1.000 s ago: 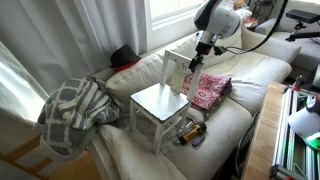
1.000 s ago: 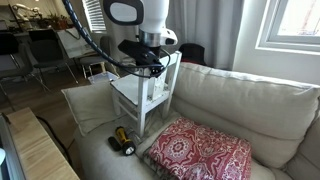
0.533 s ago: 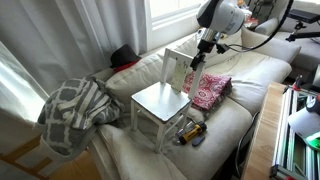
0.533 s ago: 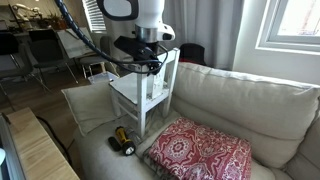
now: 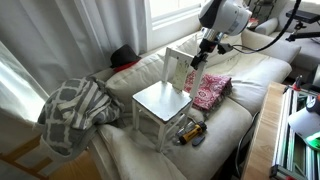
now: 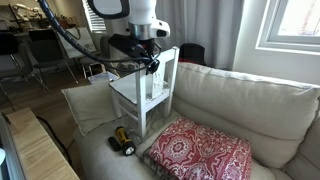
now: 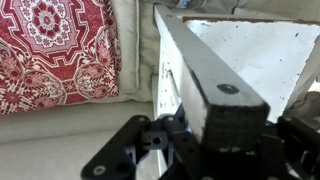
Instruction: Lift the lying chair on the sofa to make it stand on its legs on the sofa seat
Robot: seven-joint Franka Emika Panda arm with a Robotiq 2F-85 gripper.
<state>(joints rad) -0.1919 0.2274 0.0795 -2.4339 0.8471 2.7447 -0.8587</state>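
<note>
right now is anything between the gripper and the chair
Nothing visible. The gripper is right at the top backrest rail of the chair, which stands upright on the sofa; the red pillow lies beside it.

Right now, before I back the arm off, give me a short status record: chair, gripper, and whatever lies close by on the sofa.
chair: upright, legs on the seat of the sofa
gripper: at the backrest's top rail; in the wrist view the rail runs between the fingers
grip: clamped on the rail
red patterned pillow: flat on the seat beside the chair
checked blanket: heaped at the sofa's end, on the chair's far side from the pillow
small black and yellow object: on the seat by the chair legs
</note>
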